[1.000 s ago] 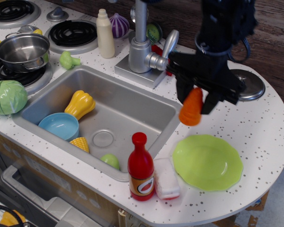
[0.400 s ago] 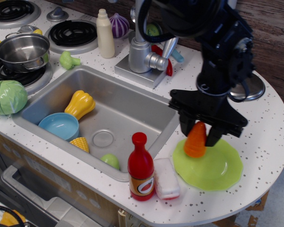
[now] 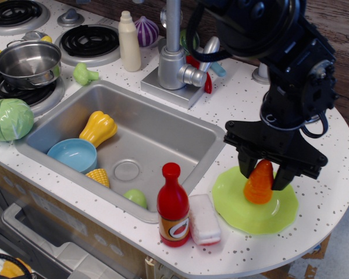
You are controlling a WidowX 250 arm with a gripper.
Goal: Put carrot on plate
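The orange carrot [image 3: 260, 182] hangs upright between the fingers of my black gripper [image 3: 263, 174], its blunt lower end right at the lime-green plate [image 3: 232, 203]. The plate lies on the white speckled counter at the front right, to the right of the sink. The gripper is shut on the carrot's upper part and stands over the plate's middle. I cannot tell whether the carrot touches the plate. My arm hides the counter behind the plate.
A red bottle [image 3: 173, 206] and a white-and-red sponge [image 3: 204, 220] stand just left of the plate. The sink [image 3: 163, 139] holds a yellow squash [image 3: 98, 128], a blue bowl [image 3: 73, 154], a corn piece [image 3: 99, 176] and a green ball [image 3: 136, 198]. The faucet [image 3: 174, 58] is behind.
My gripper carried the carrot right and down, from above the counter beside the sink to low over the plate's middle. It stayed shut on the carrot.
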